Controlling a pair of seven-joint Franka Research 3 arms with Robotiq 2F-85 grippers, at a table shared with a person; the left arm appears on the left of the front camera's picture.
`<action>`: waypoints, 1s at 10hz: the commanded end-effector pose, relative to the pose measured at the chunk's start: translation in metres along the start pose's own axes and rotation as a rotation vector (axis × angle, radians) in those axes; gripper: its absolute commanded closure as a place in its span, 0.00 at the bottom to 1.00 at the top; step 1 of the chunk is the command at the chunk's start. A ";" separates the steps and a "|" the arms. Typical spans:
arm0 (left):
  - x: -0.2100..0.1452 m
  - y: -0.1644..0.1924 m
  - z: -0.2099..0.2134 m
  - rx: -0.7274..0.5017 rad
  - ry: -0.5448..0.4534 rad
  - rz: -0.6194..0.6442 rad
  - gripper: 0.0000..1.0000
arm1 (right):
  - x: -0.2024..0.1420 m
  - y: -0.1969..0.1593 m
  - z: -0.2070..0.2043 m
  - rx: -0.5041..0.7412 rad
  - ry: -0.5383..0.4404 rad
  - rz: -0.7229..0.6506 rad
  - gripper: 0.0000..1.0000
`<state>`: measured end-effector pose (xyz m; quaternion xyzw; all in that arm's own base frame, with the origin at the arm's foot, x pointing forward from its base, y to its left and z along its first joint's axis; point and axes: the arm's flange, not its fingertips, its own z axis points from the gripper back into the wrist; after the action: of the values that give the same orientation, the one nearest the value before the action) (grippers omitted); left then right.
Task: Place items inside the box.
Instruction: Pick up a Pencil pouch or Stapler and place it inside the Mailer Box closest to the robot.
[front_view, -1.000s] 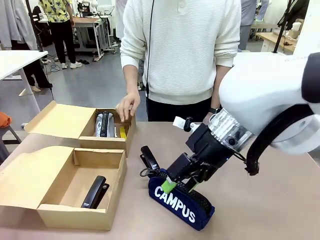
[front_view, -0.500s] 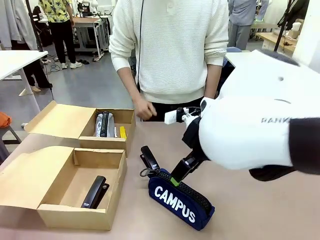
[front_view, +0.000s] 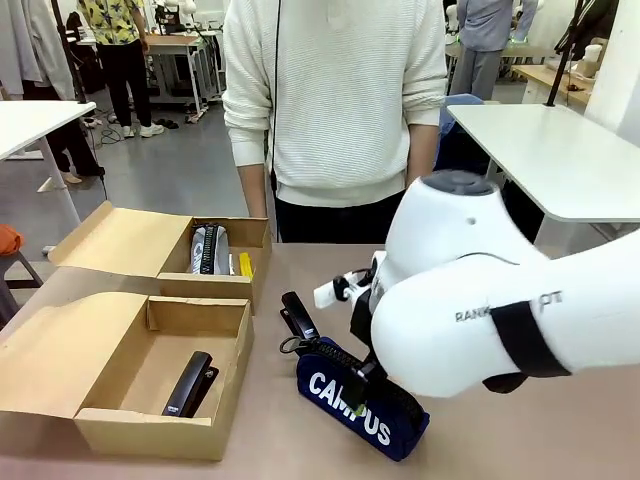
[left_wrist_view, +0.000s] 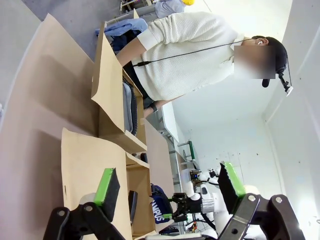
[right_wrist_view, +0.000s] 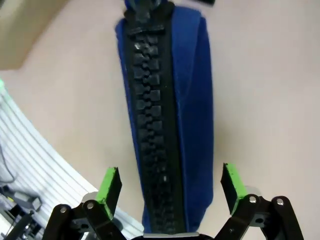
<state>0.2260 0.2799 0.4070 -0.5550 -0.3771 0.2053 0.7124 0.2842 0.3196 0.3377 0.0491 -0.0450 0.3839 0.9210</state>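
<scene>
Right gripper (right_wrist_view: 171, 186) has swung over the pencil case (right_wrist_view: 170, 100), jaws wide open and empty; just one stapler (front_view: 190, 383) sits in the box (front_view: 150, 435)

Navy pencil case (front_view: 342, 402) beside open box (front_view: 150, 436)

The white robot arm (front_view: 480, 310) at lower right is covering part of the navy zip pencil case (front_view: 335, 392). The right wrist view's top edge is cropping its zipper end.
</scene>
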 end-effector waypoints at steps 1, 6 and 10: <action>-0.003 -0.001 -0.001 -0.020 -0.017 -0.019 0.00 | 0.020 0.006 -0.010 0.016 0.025 -0.015 0.00; -0.003 -0.001 -0.001 -0.020 -0.017 -0.019 0.00 | 0.015 0.008 -0.011 0.035 0.024 -0.055 0.60; -0.003 -0.001 -0.001 -0.020 -0.017 -0.019 0.00 | 0.013 0.009 -0.011 0.012 0.027 -0.069 1.00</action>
<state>0.2260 0.2799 0.4070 -0.5550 -0.3771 0.2053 0.7124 0.2905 0.3357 0.3288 0.0601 -0.0248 0.3677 0.9277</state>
